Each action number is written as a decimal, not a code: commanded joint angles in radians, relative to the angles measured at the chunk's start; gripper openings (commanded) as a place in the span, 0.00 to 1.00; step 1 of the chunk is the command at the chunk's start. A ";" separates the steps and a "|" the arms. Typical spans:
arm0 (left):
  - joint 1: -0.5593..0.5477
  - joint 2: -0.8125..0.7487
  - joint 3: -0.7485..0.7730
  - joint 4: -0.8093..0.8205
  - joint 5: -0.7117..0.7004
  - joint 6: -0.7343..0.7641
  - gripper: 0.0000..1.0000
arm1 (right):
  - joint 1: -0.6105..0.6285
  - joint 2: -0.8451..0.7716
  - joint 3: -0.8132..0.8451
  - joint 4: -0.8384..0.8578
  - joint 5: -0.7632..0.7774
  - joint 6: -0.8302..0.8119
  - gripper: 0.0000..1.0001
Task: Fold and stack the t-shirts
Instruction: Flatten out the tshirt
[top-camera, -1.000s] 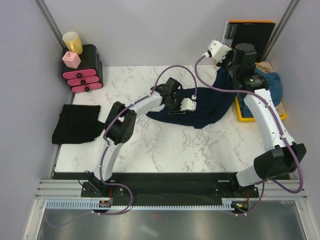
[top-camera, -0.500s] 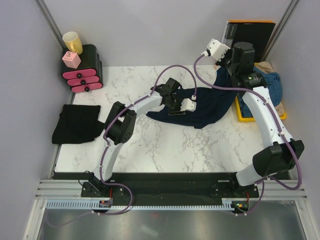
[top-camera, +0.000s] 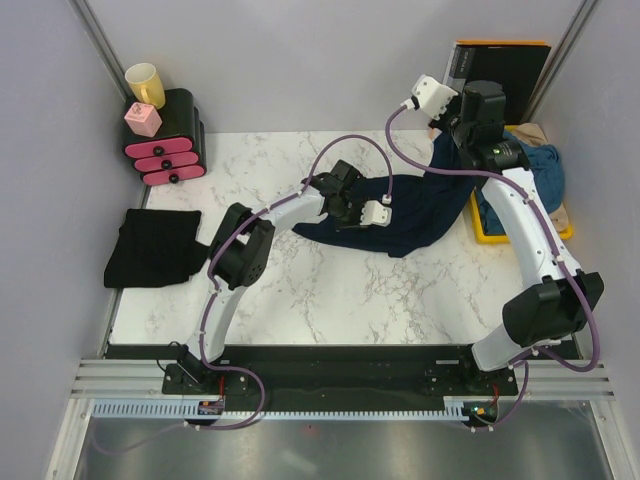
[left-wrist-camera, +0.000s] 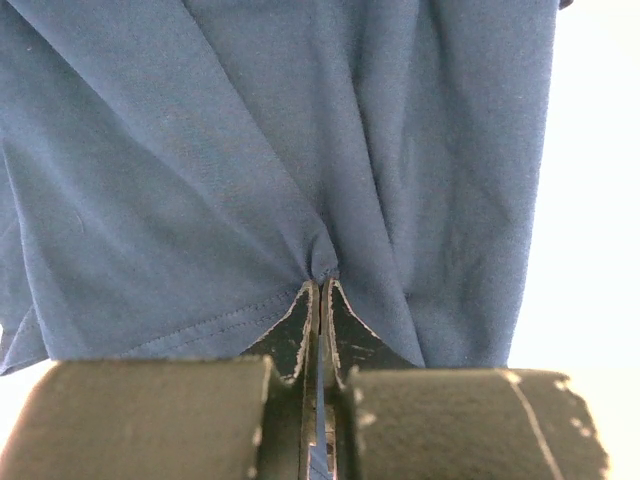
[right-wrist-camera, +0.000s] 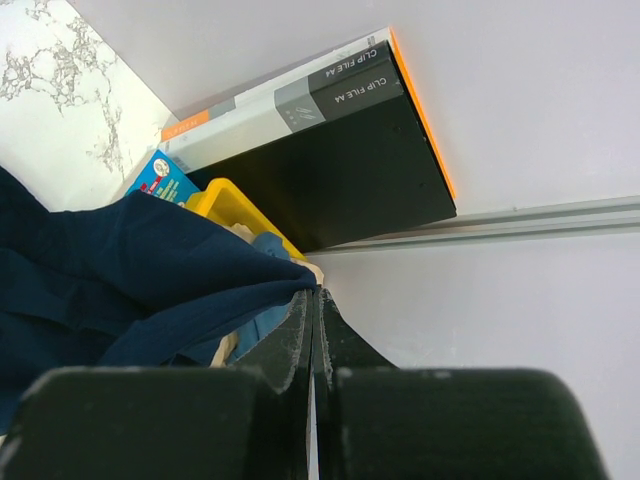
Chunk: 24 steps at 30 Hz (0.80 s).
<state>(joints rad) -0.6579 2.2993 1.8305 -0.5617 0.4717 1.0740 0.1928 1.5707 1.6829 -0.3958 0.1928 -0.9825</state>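
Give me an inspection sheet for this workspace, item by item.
Surface: white marble table, no spills seen.
Job's things: navy t-shirt bunched at back right; black t-shirt folded at the left edge; blue t-shirt in the yellow tray.
Clutter: pink drawer unit with a mug on top; black folder at the back.
Grippers: left gripper and right gripper both shut on the navy t-shirt.
Cables: purple cables loop over both arms.
Surroundings: grey walls; nothing else seen.

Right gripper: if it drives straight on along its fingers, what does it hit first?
Beyond the navy t-shirt fold it pinches, the right gripper points at the black orange-edged folder. It would likely meet that first, though depth is unclear from the wrist view.
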 joint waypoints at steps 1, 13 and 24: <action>-0.003 -0.043 0.001 0.045 -0.021 -0.028 0.02 | 0.004 -0.003 0.040 0.037 0.002 0.021 0.00; 0.066 -0.170 0.206 0.189 -0.431 -0.158 0.02 | 0.002 -0.031 0.003 0.038 0.010 0.018 0.00; 0.251 -0.308 0.351 0.354 -0.711 0.092 0.02 | 0.002 -0.003 -0.025 0.263 0.065 0.002 0.00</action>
<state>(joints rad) -0.4820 2.0556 2.0991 -0.3443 -0.0803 1.0405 0.1928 1.5700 1.6608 -0.3649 0.2008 -0.9829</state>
